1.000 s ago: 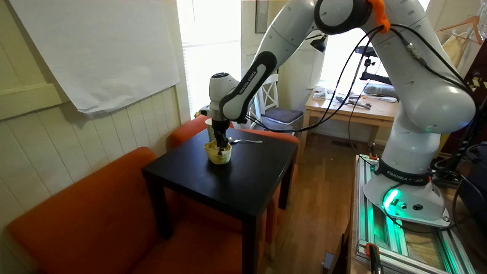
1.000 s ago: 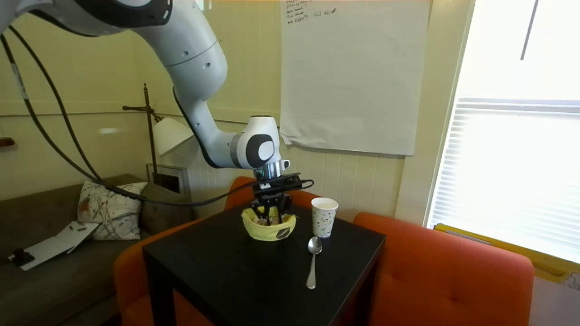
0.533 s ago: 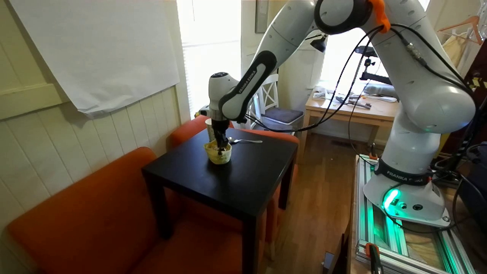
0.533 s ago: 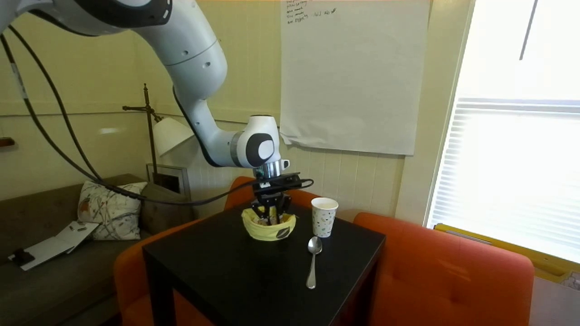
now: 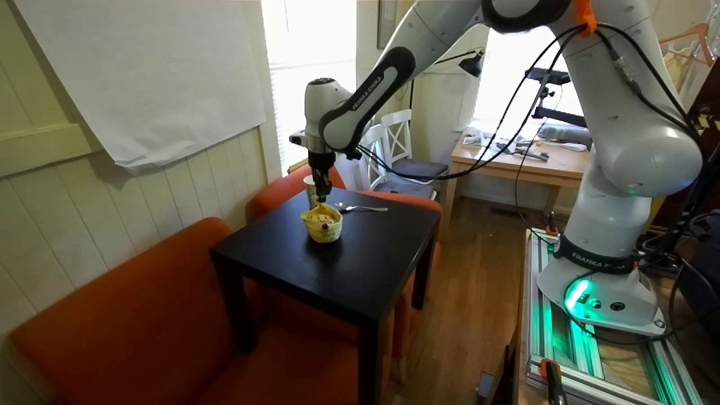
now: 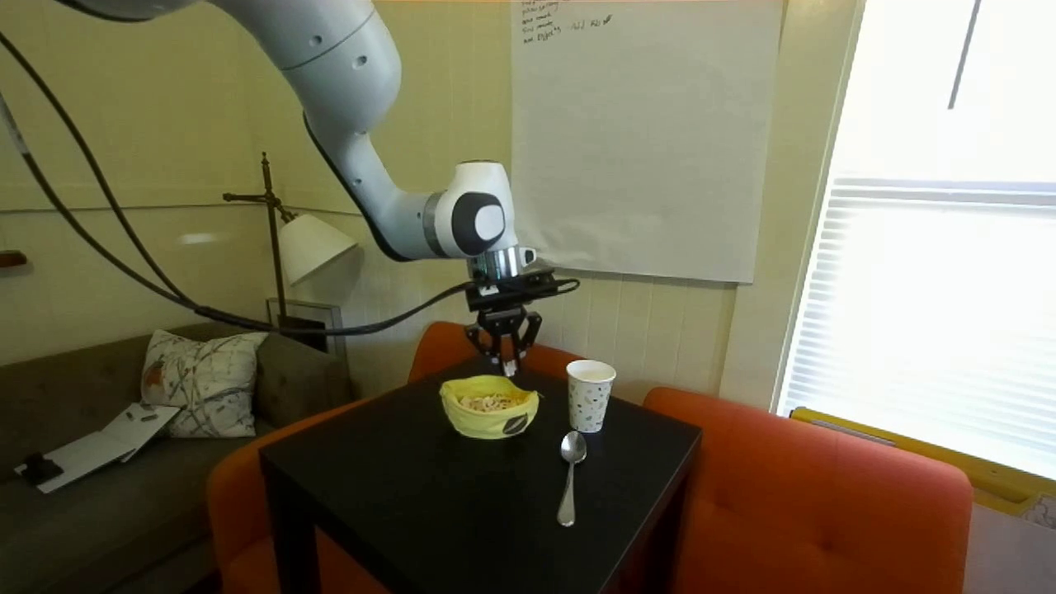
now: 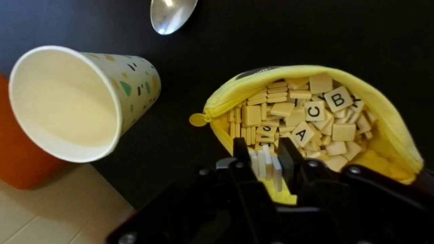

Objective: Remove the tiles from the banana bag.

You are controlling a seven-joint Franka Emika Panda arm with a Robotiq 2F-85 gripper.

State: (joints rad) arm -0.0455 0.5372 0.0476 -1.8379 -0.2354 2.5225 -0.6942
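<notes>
The yellow banana bag [image 6: 495, 424] stands open on the black table, also seen in an exterior view [image 5: 323, 233]. In the wrist view its rim [image 7: 305, 70] surrounds a heap of small cream letter tiles [image 7: 301, 134], some showing letters. My gripper [image 7: 265, 152] is shut on several tiles [image 7: 268, 166], held side by side, edge-on, between the finger pads. In both exterior views the gripper [image 6: 505, 363] hangs above the bag, apart from it, pointing down; it also shows over the bag's far edge [image 5: 321, 197]. The bag's near part is hidden behind the gripper in the wrist view.
A spotted paper cup [image 6: 588, 404] stands beside the bag, close to the gripper; it also shows in the wrist view [image 7: 132, 84]. A metal spoon [image 6: 569, 478] lies on the black table [image 6: 445, 511]. Orange chairs [image 6: 808, 487] surround the table.
The gripper was down inside the bag in both earlier moments. Now it has risen up out of the bag, with several tiles between its fingers. The bag, cup and spoon have not moved.
</notes>
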